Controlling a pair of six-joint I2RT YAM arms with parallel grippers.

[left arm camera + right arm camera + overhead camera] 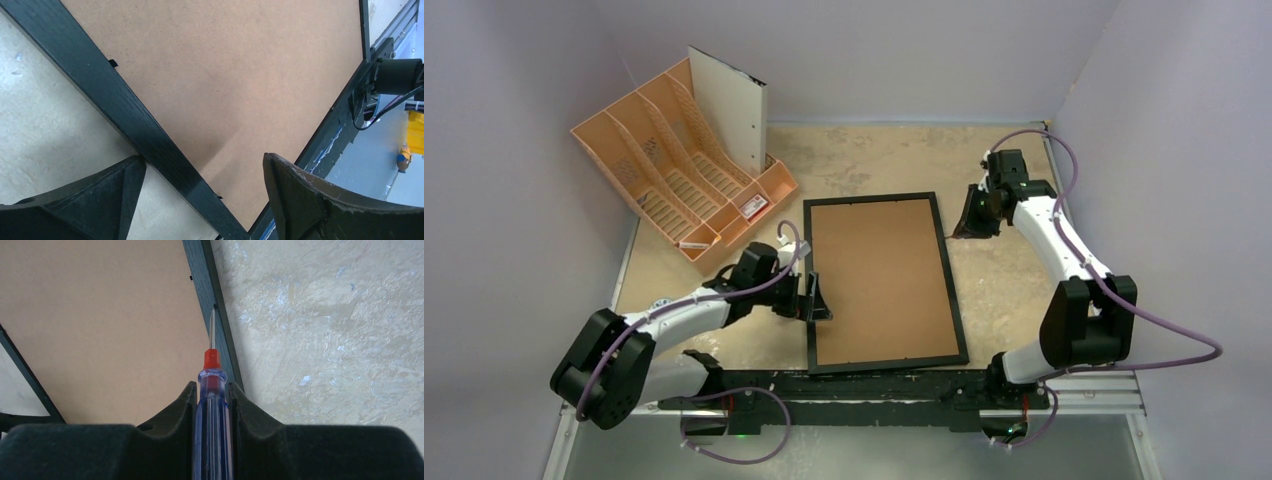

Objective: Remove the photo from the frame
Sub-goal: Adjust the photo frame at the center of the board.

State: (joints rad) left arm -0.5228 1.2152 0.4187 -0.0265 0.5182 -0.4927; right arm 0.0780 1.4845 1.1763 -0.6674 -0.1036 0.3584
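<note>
Top external view is showing the frame (951, 270) lying face down in the middle of the counter (1014, 280). Its fibreboard back (879, 280) is facing up, and its long sides are running away from the arm bases. No writing or maker's mark is showing on the board or on the black rails.

The left hand (816, 300) is sitting at the frame's left rail, towards the near corner. In the left wrist view this hand (202, 162) is standing wide apart and gripping nothing. One finger is hanging over the bare counter just beside the rail's outer edge, and the other is hanging over the board. I cannot tell whether either finger is touching.

The right hand (964, 225) is reaching to the frame's right rail near the far corner. In the right wrist view this hand (211, 387) is clamping a screwdriver (212, 410) with a clear blue handle and a red collar. The thin blade is pointing at the rail, with its tip lying over the black wood. No lettering is legible on the handle.

An orange file organiser (654, 150) is standing at the far left of the counter, close beside the frame's far left corner. A white sheet (729, 105) is standing upright in its rearmost slot. A small white and red label (754, 206) is lying in a front compartment, its print too small to read.
</note>
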